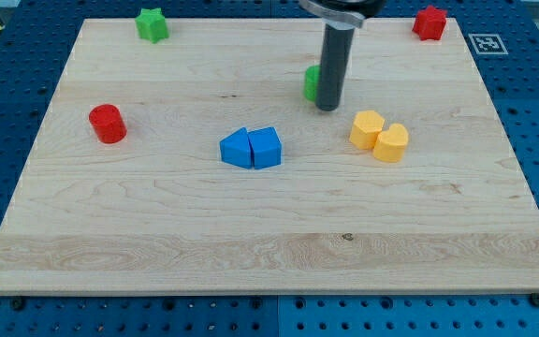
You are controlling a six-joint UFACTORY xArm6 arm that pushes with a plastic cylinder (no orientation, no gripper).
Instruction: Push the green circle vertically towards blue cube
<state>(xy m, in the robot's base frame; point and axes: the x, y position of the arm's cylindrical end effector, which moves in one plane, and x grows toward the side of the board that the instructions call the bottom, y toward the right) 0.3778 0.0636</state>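
Observation:
The green circle (pixel 313 81) stands above the board's middle, partly hidden behind my dark rod. My tip (pixel 328 107) rests on the board right against the green circle, on its right and lower side. Two blue blocks sit touching each other near the middle: a blue triangle-like block (pixel 237 149) on the left and the blue cube (pixel 265 147) on the right. They lie below and to the left of my tip.
A green star (pixel 152 24) sits at the top left, a red star-like block (pixel 429 22) at the top right, a red cylinder (pixel 108 123) at the left. Two yellow blocks (pixel 379 136) touch each other right of my tip. The wooden board (pixel 269 271) lies on a blue pegboard.

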